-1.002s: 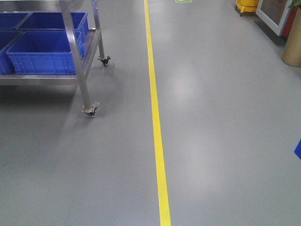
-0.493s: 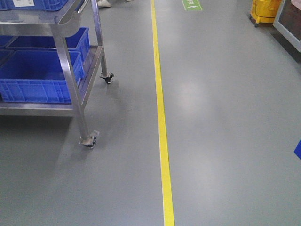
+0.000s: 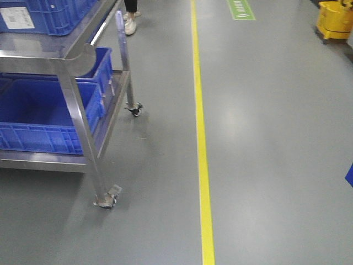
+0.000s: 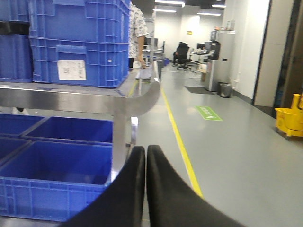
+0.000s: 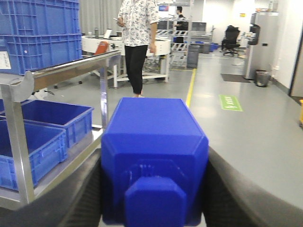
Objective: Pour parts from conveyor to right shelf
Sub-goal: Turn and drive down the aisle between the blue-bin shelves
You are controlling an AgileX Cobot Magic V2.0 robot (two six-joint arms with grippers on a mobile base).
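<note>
In the front-facing view, a stainless steel rack on small caster wheels stands at the left on the smooth light grey floor. Large deep blue plastic bins sit on its lower level, and another sits on its top level. Right of the rack, a straight yellow floor line runs up the frame. A person's shoes show at the top edge just beyond the rack. A green floor marking lies right of the line, and a yellow mop bucket sits in the far top-right corner.

In the left wrist view, the left gripper has its black fingers pressed together with nothing between them. It points toward the rack's rounded corner post. The top bin there carries a white label.

In the right wrist view, the right gripper is clamped on the bright blue plastic block, with a black finger on either side and the block's square nub facing the camera. The block hangs in the air above the floor, with the rack off to its left and not under it. A person in a patterned shirt and black trousers stands beyond.
</note>
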